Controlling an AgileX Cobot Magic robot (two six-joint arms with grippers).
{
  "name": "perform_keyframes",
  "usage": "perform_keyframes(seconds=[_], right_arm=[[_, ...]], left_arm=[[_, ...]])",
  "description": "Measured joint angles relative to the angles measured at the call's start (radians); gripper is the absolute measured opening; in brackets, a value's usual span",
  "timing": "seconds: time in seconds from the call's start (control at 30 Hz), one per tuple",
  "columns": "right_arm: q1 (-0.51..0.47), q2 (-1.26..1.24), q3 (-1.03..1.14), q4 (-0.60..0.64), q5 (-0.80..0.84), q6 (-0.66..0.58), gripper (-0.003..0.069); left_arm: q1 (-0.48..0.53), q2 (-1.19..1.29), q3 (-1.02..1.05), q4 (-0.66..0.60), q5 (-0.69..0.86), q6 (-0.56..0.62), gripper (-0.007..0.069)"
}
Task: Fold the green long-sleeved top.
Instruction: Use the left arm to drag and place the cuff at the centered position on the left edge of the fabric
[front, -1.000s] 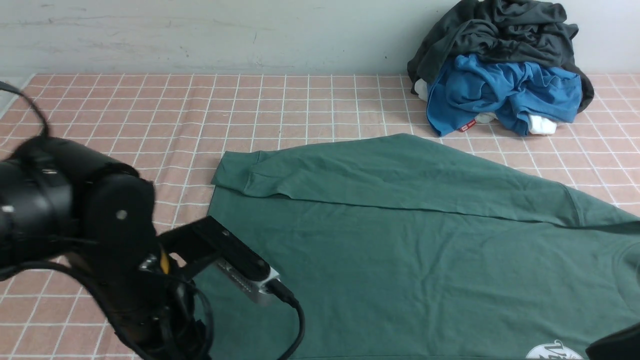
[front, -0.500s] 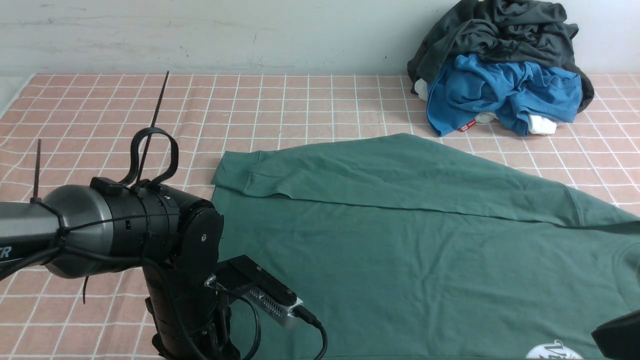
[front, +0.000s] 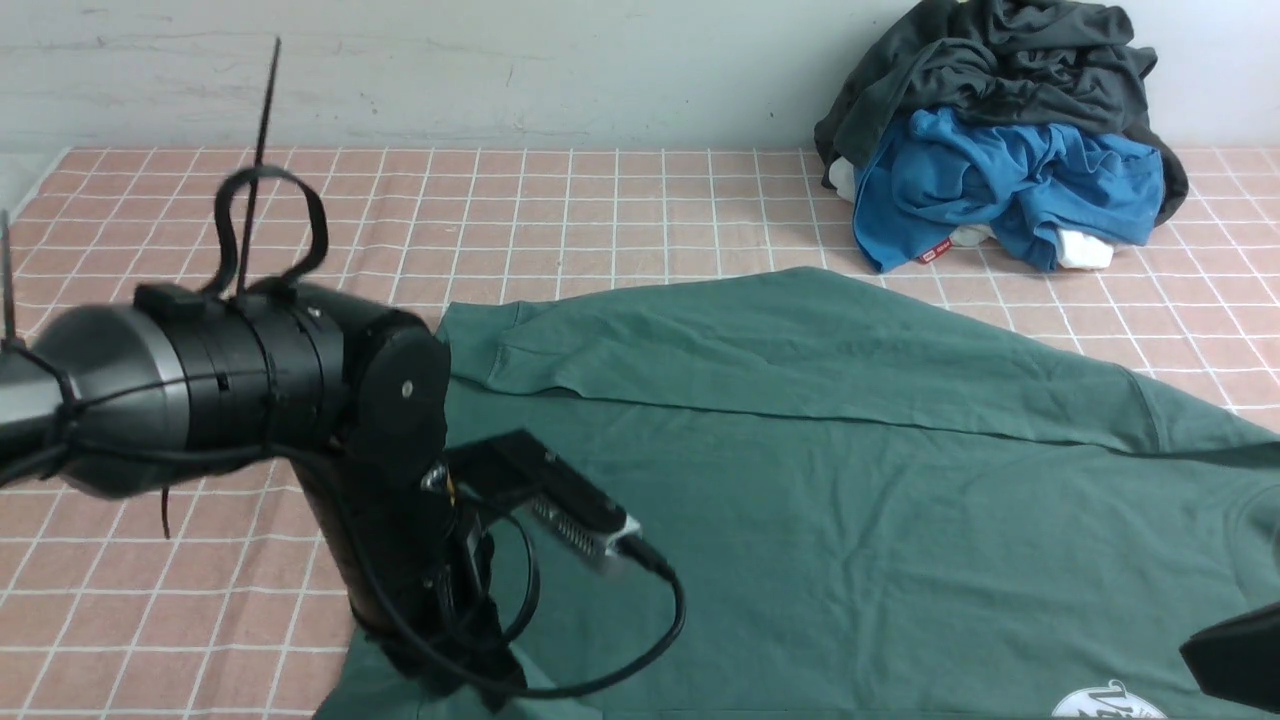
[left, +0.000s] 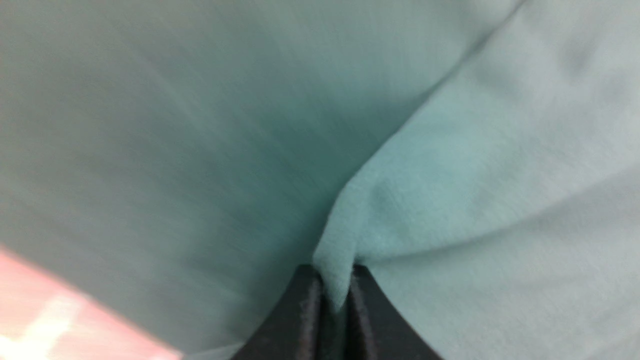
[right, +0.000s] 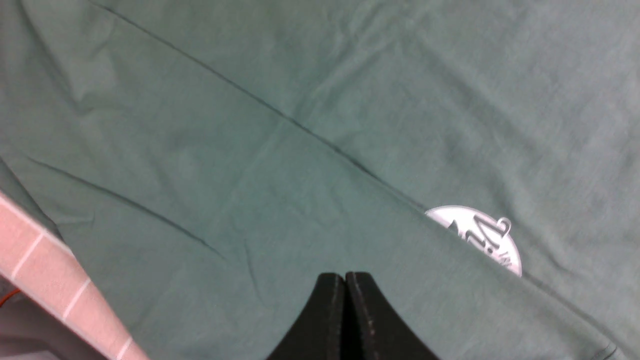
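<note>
A pink cloth (front: 600, 210) with a white grid covers the counter (front: 120, 610) from the near edge back to a pale wall (front: 500, 70). At the far right, against that wall, sits a heap of clothes (front: 1000, 130): dark grey on top, blue below, with bits of white.

The green long-sleeved top (front: 850, 500) lies spread over the near and middle counter. Its long axis runs left to right across the front view, with the hem at the left and the neckline at the right edge. A white round logo (front: 1110, 705) shows at the near right. One sleeve (front: 800, 350) is folded over the body along the far side, and its cuff end points left.

The left arm (front: 250, 390) comes in from the left with the forearm roughly level. Its wrist bends down over the near-left hem corner, which is raised off the cloth. In the left wrist view, the left jaws are pressed together on a pinched ridge of green fabric.

Only a dark corner of the right arm (front: 1235, 660) shows at the near right. In the right wrist view, the right jaws are closed against each other with nothing between them, just beside the logo. They do not touch the top.
</note>
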Motion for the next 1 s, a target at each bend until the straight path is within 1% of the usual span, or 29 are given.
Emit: perform_keyframes(seconds=[0.13, 0.3, 0.43, 0.7, 0.83, 0.93, 1.0], right_arm=[[0.001, 0.000, 0.000, -0.001, -0.051, 0.000, -0.0014], [0.001, 0.000, 0.000, -0.006, -0.074, 0.000, -0.0014], [0.001, 0.000, 0.000, -0.023, -0.077, 0.000, -0.0014], [0.001, 0.000, 0.000, -0.027, -0.086, 0.000, -0.0014], [0.001, 0.000, 0.000, -0.027, -0.086, 0.000, -0.0014], [0.001, 0.000, 0.000, -0.027, -0.086, 0.000, -0.0014], [0.001, 0.000, 0.000, -0.029, -0.088, 0.000, -0.0014]], left_arm=[[0.000, -0.010, -0.167, 0.065, 0.046, 0.000, 0.0027], [0.000, -0.008, -0.283, 0.169, 0.049, -0.002, 0.0027], [0.000, 0.017, -0.327, 0.217, 0.051, -0.022, 0.0031], [0.001, 0.124, -0.332, 0.229, 0.050, -0.047, 0.0056], [0.016, 0.171, -0.332, 0.230, 0.036, -0.090, 0.0096], [0.045, 0.192, -0.332, 0.241, 0.011, -0.148, 0.0173], [0.062, 0.193, -0.337, 0.247, 0.011, -0.167, 0.0240]])
